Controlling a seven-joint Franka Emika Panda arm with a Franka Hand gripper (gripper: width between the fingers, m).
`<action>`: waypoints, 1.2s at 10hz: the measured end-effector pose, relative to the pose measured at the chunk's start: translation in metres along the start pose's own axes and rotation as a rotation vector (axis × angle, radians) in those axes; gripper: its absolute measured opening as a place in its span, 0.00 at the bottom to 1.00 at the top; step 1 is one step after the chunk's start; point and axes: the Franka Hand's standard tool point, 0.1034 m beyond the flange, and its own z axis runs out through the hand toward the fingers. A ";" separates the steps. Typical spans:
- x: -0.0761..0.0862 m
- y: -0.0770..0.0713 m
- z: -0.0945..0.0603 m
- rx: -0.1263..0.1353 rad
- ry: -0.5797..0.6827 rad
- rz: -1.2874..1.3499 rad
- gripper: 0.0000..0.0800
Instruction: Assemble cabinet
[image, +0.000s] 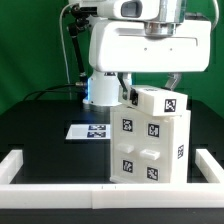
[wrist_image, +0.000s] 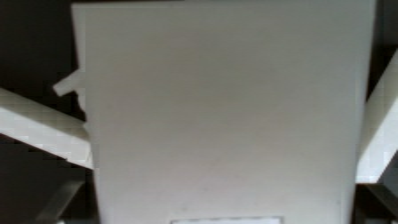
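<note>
While the arm hangs low over the work, these are the relations that count:

Cabinet position: the cabinet (image: 150, 138) stands upright on the black counter (image: 40, 140), toward the exterior view's right and close to the front border rail (image: 60, 190).
Long axis: vertical; the tall box rises from the counter, with a smaller tagged block on top at a slight tilt.
Direction from jaws: the cabinet lies directly under and in front of the gripper (image: 150, 80), which sits at the top block; no gap between them can be made out.
Wrist view: a broad white panel of the cabinet (wrist_image: 214, 110) fills almost the whole picture, so the camera is very near that face.
Jaws: on either side of the top block in the exterior view and not seen clearly in the wrist view; they are clamped on the top block.
Marker board: the marker board (image: 88, 131) lies flat on the counter, near the cabinet on the exterior view's left.
Judgement: the coming move probably acts downward along the cabinet's vertical axis, so the tilt of the top block is the thing to watch.
</note>
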 end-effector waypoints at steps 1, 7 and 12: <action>0.000 0.000 0.000 0.000 0.001 0.040 0.70; -0.001 -0.002 0.001 0.063 0.035 0.492 0.70; -0.001 0.001 0.001 0.124 0.078 0.851 0.70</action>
